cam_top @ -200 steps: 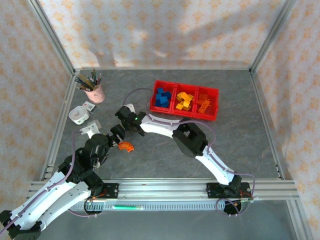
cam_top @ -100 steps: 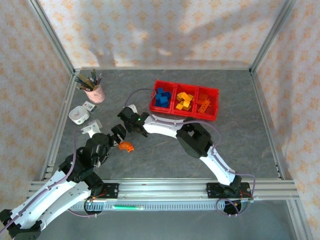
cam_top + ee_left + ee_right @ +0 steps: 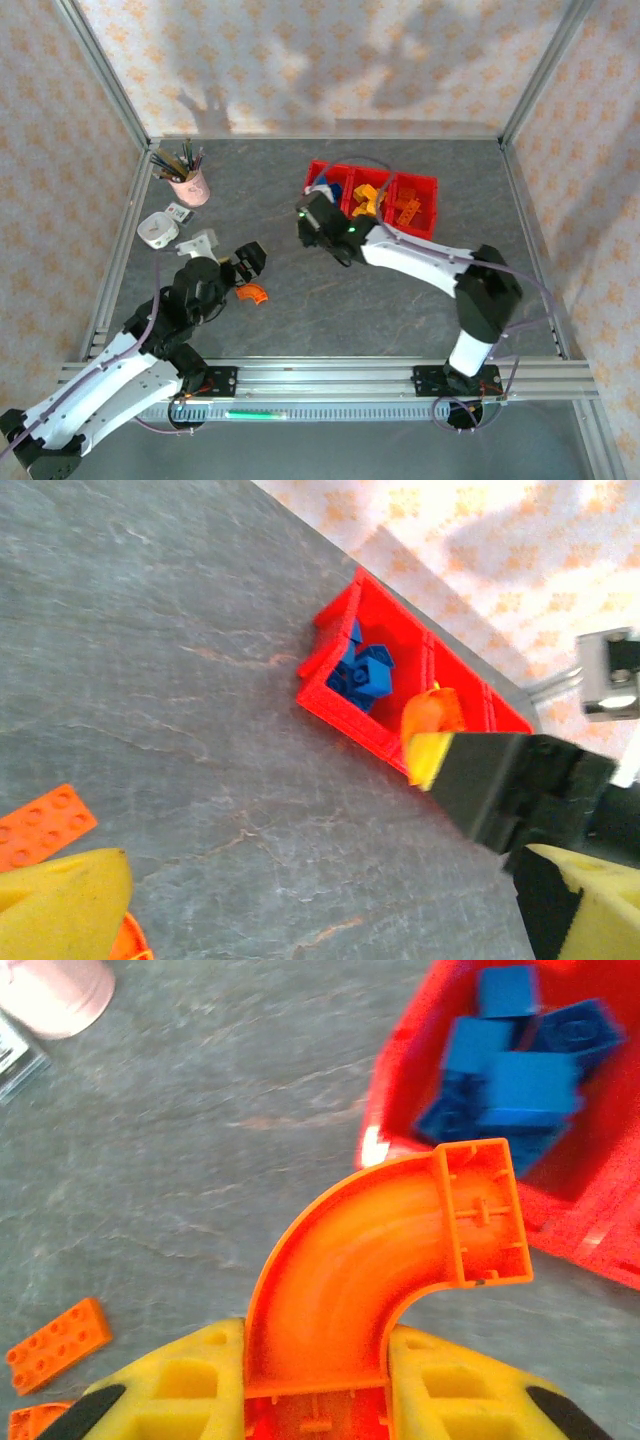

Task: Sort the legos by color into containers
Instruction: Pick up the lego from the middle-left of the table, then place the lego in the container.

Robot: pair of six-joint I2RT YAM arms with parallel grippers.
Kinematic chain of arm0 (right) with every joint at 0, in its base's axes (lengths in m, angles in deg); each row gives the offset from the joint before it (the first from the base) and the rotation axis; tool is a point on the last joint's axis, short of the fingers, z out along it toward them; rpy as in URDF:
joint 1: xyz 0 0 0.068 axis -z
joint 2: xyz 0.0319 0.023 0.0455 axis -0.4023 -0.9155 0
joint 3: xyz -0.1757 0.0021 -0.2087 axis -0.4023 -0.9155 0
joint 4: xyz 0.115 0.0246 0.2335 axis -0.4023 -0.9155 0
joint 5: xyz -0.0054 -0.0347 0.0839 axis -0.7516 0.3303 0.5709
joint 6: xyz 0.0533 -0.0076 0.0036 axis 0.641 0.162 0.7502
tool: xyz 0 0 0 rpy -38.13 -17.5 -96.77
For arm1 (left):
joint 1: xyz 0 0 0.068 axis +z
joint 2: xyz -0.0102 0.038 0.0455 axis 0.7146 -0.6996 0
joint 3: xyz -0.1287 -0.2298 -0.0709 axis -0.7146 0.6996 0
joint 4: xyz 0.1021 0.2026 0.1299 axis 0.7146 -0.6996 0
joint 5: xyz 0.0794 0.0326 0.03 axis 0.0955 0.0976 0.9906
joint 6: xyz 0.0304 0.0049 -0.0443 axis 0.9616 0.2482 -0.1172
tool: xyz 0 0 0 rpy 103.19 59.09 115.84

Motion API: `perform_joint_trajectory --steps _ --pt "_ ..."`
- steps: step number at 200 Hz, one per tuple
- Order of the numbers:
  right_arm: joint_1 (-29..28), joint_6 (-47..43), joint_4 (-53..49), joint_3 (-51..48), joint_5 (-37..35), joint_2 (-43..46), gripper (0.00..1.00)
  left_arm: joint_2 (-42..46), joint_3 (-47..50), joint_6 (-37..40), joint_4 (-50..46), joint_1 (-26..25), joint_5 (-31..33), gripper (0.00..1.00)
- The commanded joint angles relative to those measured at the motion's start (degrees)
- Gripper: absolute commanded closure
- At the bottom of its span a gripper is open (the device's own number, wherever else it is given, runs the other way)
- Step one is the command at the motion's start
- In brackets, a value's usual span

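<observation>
The right gripper (image 3: 315,1375) is clamped on the foot of a glossy orange curved plastic arch (image 3: 350,1260), low centre of the wrist view, beside the blue-filled end of the red plastic three-bin row (image 3: 415,233). Best carry it past blue and yellow to the orange blocks (image 3: 408,208) at upper right, releasing low: the smooth hollow curve may roll on the matte grey stone-patterned tabletop (image 3: 350,310).

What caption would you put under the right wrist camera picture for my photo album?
The right gripper holds an orange curved arch near the red bin of blue blocks.
</observation>
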Motion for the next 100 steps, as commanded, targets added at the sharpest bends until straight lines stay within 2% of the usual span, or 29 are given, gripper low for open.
perform_joint_trajectory --steps 1,45,100 --pt "3.58 1.21 -1.18 -4.48 -4.03 5.98 0.72 -3.95 -0.11 2.94 8.13 0.08 -7.11 0.01" --pt "16.59 0.61 -0.52 -9.8 -2.88 11.59 0.7 -14.83 -0.53 4.44 18.9 -0.12 -12.49 0.01" --pt "28.91 -1.64 2.06 -7.33 -0.23 5.02 0.7 -28.05 -3.91 5.42 28.55 -1.15 -17.35 0.01"
